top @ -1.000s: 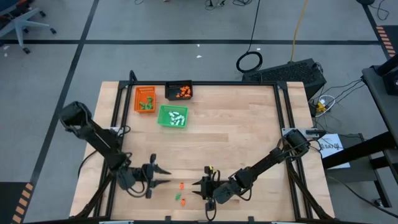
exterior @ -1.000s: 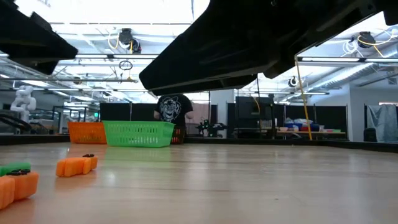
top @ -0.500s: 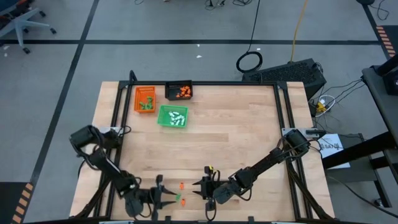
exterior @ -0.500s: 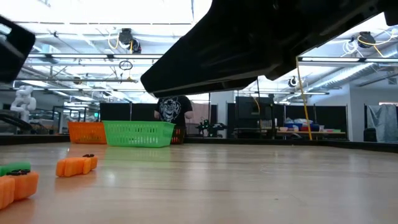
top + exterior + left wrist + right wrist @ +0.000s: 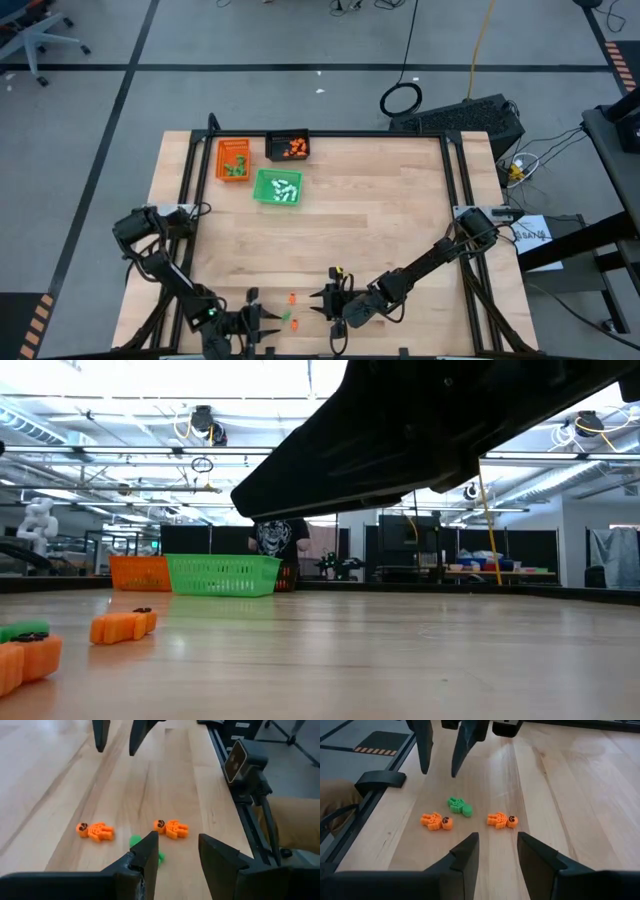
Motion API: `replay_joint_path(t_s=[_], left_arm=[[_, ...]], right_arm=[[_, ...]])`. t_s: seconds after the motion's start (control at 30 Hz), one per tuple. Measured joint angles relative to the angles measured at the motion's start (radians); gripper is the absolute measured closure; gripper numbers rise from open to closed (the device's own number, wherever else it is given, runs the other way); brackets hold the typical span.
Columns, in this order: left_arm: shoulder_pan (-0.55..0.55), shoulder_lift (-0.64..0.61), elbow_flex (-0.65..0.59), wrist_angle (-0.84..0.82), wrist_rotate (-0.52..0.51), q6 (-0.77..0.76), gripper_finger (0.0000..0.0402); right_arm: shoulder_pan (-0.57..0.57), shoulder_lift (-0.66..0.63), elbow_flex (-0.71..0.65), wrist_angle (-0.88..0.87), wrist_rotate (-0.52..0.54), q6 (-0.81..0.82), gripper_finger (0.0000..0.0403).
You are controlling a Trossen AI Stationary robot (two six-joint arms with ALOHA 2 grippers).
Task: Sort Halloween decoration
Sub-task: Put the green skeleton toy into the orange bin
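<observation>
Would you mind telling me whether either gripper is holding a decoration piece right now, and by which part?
Nothing is held: the left gripper and right gripper both stand open above the table, with the three loose pieces lying between them.

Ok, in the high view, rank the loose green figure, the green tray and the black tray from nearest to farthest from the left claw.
1. The green figure, just off the tips of the left claw, at the near edge.
2. The green tray, farther up the table's left half.
3. The black tray, at the far edge.

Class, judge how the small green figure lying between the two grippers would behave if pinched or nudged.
The green figure lies flat, so it probably slides rather than rolls. Moulded like the orange figures beside it, it looks stiff and light. Being thin, it may slip from the fingers.
</observation>
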Motion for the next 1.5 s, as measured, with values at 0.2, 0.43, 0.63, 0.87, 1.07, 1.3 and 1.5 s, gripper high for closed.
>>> replay_joint_path(t_s=[0.2,0.43,0.63,0.87,1.07,1.3,1.5], left_arm=[[-0.004,0.000,0.000,-0.001,0.005,-0.107,0.0216],[-0.004,0.003,0.000,0.002,-0.023,-0.069,0.0155],[0.000,0.063,0.040,0.008,-0.103,-0.042,0.0157],[0.005,0.118,0.062,0.000,-0.073,-0.058,0.0158],[0.027,0.151,0.062,-0.051,-0.070,-0.176,0.0158],[0.056,0.154,0.064,-0.078,-0.075,-0.232,0.0166],[0.056,0.152,0.064,-0.170,-0.073,-0.288,0.0263]], right_arm=[[0.000,0.000,0.000,-0.001,0.000,0.000,0.0284],[0.000,0.000,0.000,0.000,0.000,-0.003,0.0284],[0.000,0.000,0.000,0.000,0.000,-0.015,0.0284],[0.000,0.000,0.000,0.000,0.000,-0.015,0.0284],[0.000,0.000,0.000,0.001,0.000,-0.015,0.0284],[0.000,0.000,0.000,0.006,0.000,-0.015,0.0284],[0.000,0.000,0.000,0.001,0.001,-0.019,0.0284]])
